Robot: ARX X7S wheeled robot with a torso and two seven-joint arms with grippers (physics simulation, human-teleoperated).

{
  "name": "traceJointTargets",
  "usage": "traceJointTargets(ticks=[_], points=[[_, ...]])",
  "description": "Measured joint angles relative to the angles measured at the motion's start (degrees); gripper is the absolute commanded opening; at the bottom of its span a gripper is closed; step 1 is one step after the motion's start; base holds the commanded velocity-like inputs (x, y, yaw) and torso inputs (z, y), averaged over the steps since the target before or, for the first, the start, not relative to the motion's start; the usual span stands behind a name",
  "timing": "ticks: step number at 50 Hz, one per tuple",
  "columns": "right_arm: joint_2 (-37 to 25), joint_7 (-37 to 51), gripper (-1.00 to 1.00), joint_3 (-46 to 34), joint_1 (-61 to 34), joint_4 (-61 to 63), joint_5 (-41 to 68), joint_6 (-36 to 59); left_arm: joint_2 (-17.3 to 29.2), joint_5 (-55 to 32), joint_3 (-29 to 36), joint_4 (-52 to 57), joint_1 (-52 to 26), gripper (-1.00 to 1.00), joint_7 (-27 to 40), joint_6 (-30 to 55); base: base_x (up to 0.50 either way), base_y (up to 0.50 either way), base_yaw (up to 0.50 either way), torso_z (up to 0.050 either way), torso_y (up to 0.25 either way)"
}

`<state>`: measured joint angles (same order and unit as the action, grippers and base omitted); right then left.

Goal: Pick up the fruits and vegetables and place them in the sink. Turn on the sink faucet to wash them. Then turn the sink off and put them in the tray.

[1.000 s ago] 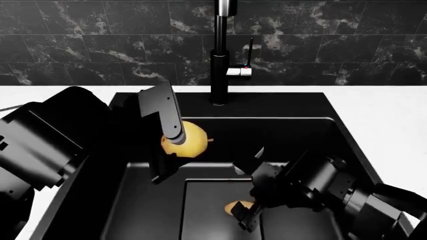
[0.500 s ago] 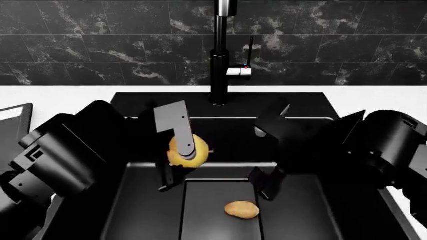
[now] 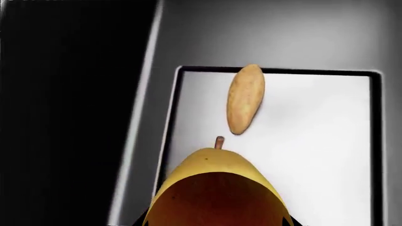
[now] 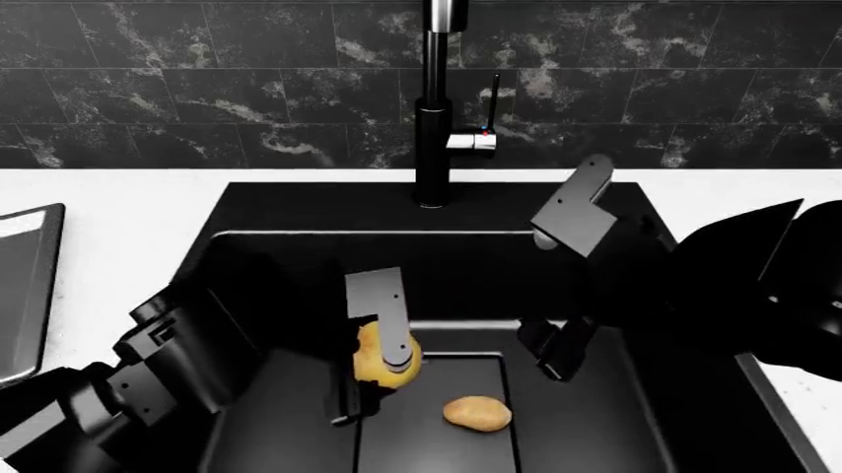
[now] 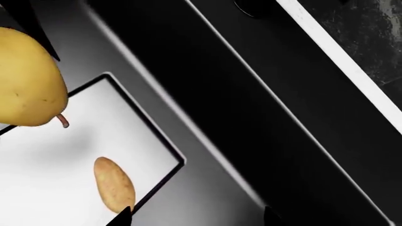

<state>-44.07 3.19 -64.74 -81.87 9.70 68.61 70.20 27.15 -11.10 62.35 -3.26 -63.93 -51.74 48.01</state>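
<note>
My left gripper [image 4: 373, 379] is shut on the yellow fruit [image 4: 385, 357], low inside the black sink [image 4: 231, 212], just over the far-left corner of the drain plate [image 4: 435, 448]. The fruit [image 3: 217, 188] fills the space between the jaws, stem pointing at the tan potato [image 3: 245, 99]. That potato [image 4: 476, 413] lies free on the drain plate. My right gripper [image 4: 566, 286] hangs open above the sink's right half, nothing between its fingers; its wrist view shows the potato [image 5: 114, 184] and the fruit [image 5: 25, 84]. The faucet [image 4: 435, 108] with its side lever [image 4: 474, 141] stands behind the sink. No water shows.
The dark grey tray [image 4: 20, 286] with its silvery rim lies on the white counter [image 4: 132, 207] at the far left edge. A black marble wall [image 4: 197, 79] rises behind the counter. The sink's walls close in around both grippers.
The left gripper has lowered the yellow fruit down into the sink toward the drain plate. The right gripper let go of the potato, opened wide and rose up and right. The tray came into view.
</note>
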Motion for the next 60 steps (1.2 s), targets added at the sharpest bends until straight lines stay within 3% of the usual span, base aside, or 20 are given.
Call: traceJointTargets(ticks=[50,51,60], points=[[0.17,-0.09,1.0,-0.47,-0.32,1.09,-0.7,-1.66,-3.33,1.19,7.1,-6.22,6.14,-1.0,-0.2,-2.3,0.04,0.0,0.01,0.0,0.0],[0.15,-0.05,1.0,-0.46,-0.29,1.12,-0.66,-1.68,-3.56,1.31,7.11,-6.65,6.2,1.0,0.03,-2.45,0.04,0.0,0.0,0.0,0.0],[0.07,0.15,1.0,-0.45,0.04,1.19,-0.56,-2.04,-4.99,1.94,7.15,-9.41,6.44,1.0,1.98,-3.07,0.0,0.0,0.0,0.0,0.0]])
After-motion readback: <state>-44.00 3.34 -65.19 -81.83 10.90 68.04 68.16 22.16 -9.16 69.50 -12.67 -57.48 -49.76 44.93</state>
